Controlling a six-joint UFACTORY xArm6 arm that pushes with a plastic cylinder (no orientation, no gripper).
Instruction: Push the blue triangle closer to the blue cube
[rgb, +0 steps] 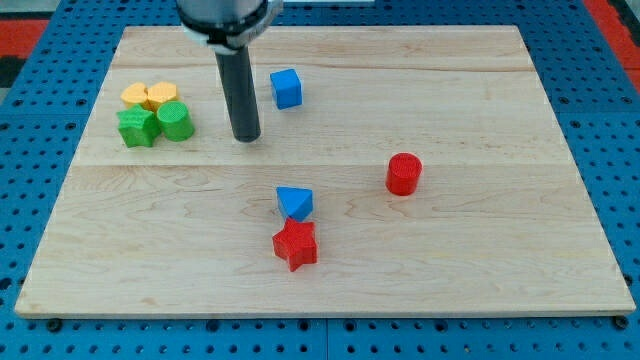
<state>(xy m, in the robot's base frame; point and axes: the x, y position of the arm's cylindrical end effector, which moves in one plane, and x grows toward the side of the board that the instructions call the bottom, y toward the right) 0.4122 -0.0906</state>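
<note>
Nearest the view's bottom sits the red star block (295, 245), and touching its upper edge is the blue triangle (295, 202), around the middle of the desk (480, 260). Up near the view's top, slightly left of the triangle's line, stands the blue cube (286, 88), well apart from it. My tip (246, 136) rests on the desk left of the cube and above-left of the triangle, so it lies between the two in height, on the wrong side for the push. No gripper exists on this rod, so nothing is grasped or released. Judging from this, the tip should travel round to the triangle's lower side, where the red star crowds it, then push toward the view's top. A red cylinder (404, 173) stands off to the right.
</note>
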